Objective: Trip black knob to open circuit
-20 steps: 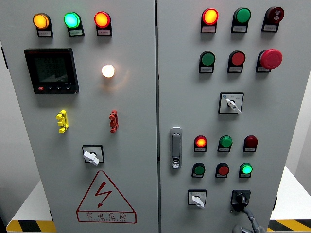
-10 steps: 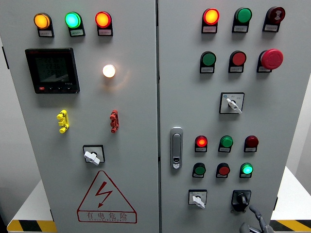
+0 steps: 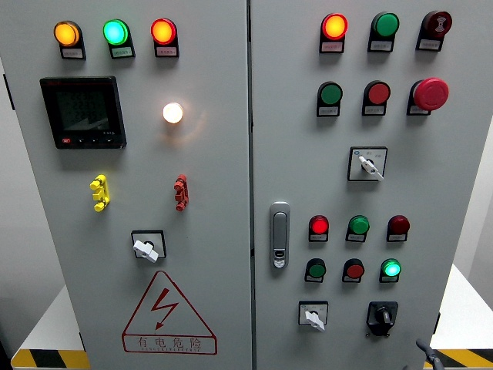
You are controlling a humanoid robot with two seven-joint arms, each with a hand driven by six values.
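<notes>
The black knob (image 3: 382,316) sits on its black square plate at the bottom right of the right cabinet door (image 3: 293,139). Nothing touches it. Its handle looks slightly tilted from vertical. Only a grey fingertip of my right hand (image 3: 427,351) shows at the bottom edge, below and to the right of the knob and apart from it. The rest of that hand is out of frame. My left hand is out of view.
A white selector switch (image 3: 313,316) sits left of the black knob, with lit red (image 3: 318,226) and green (image 3: 392,268) lamps above. A door handle (image 3: 279,235) is near the seam. A red mushroom button (image 3: 430,93) is at the upper right.
My right hand was on the black knob a second ago. It has since dropped down and to the right, leaving the knob bare and almost leaving the picture.
</notes>
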